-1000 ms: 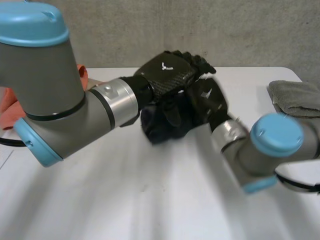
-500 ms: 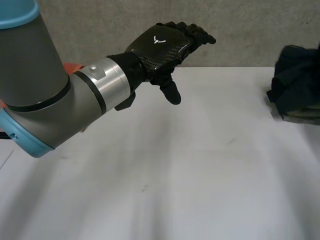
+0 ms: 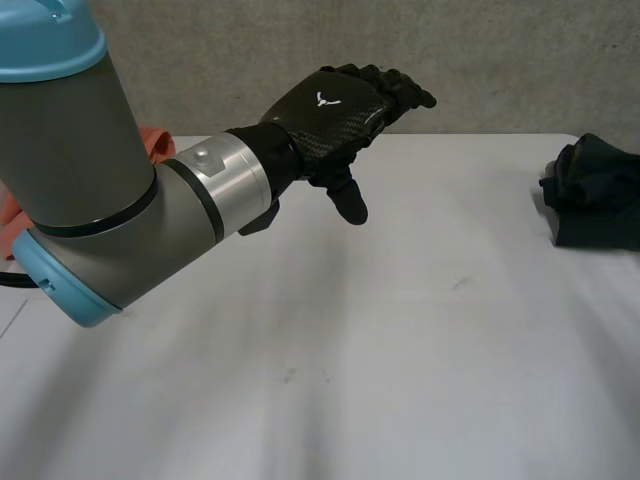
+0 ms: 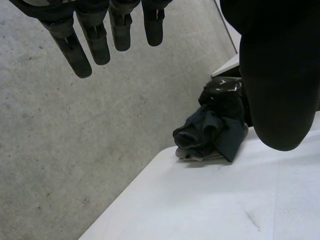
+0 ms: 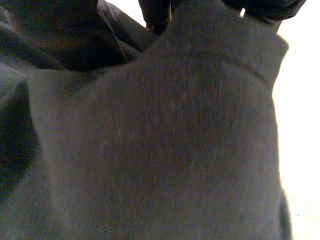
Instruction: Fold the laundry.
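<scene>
My left hand (image 3: pixel 335 105) hovers open over the far middle of the white table (image 3: pixel 400 350). Its straight fingers (image 4: pixel 95 40) and thumb (image 4: pixel 277 75) hold nothing. A bunched dark cloth (image 3: pixel 598 205) lies at the table's right edge. In the left wrist view the same dark cloth (image 4: pixel 215 130) sits at the table's corner, with my right hand (image 4: pixel 223 90) on top of it. In the right wrist view that hand's fingers (image 5: pixel 155 12) curl over the edge of the dark cloth (image 5: pixel 150 150).
A folded grey towel (image 4: pixel 197 156) peeks out from under the dark cloth. An orange cloth (image 3: pixel 155 145) lies at the table's far left, behind my left arm (image 3: pixel 90 190). A concrete wall (image 3: pixel 500 60) stands behind the table.
My right arm has swung the dark cloth from the table's middle to its right edge and lowered it there. The left hand stays open and has barely moved.
</scene>
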